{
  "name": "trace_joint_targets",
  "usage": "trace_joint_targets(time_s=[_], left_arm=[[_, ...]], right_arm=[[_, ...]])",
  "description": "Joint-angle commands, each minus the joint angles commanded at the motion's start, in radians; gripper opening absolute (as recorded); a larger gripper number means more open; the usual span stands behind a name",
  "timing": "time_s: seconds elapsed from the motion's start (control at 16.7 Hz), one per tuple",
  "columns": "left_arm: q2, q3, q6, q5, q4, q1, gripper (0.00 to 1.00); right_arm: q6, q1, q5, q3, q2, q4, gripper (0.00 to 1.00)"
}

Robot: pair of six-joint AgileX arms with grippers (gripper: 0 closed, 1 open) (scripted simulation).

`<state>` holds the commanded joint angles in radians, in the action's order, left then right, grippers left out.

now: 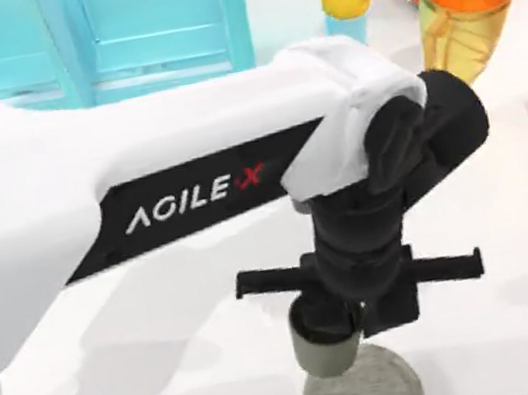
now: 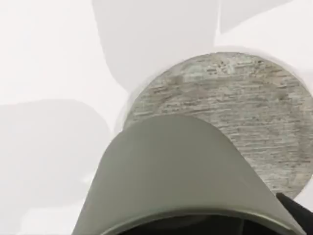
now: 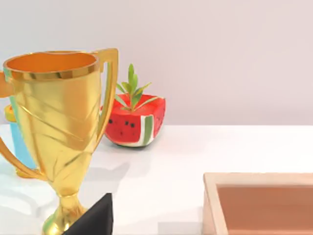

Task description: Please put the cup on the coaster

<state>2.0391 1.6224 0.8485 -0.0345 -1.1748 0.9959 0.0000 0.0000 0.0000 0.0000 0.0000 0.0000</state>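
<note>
Clamping one cup point(image 1: 327, 347), the left pincer point(image 1: 352, 330) holds it over one coaster point(image 1: 378, 393).

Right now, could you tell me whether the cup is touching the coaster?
Cannot tell. In the top view the cup overlaps the coaster edge; neither that nor the left wrist view shows contact or gap.

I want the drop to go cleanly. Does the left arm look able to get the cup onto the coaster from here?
Probably yes: the left gripper holds the cup right at the coaster, overlapping its edge, with nothing between them.
</note>
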Motion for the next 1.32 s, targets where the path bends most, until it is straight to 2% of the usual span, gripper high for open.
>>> trace_joint_targets(time_s=[0.12, 0.3, 0.72, 1.08, 1.32], left_arm=[[0.002, 0.037, 0.110, 0.004, -0.005, 0.044, 0.00], [0.001, 0.067, 0.196, 0.008, -0.008, 0.080, 0.00], [0.001, 0.050, 0.201, 0.007, 0.010, 0.078, 0.00], [0.031, -0.117, 0.194, 0.009, 0.214, 0.074, 0.00], [0.037, -0.139, 0.193, 0.008, 0.237, 0.074, 0.00]], right_arm=[[0.000, 0.000, 0.000, 0.000, 0.000, 0.000, 1.00], [0.000, 0.000, 0.000, 0.000, 0.000, 0.000, 1.00], [0.000, 0.000, 0.000, 0.000, 0.000, 0.000, 1.00], [0.000, 0.000, 0.000, 0.000, 0.000, 0.000, 1.00], [0.000, 0.000, 0.000, 0.000, 0.000, 0.000, 1.00]])
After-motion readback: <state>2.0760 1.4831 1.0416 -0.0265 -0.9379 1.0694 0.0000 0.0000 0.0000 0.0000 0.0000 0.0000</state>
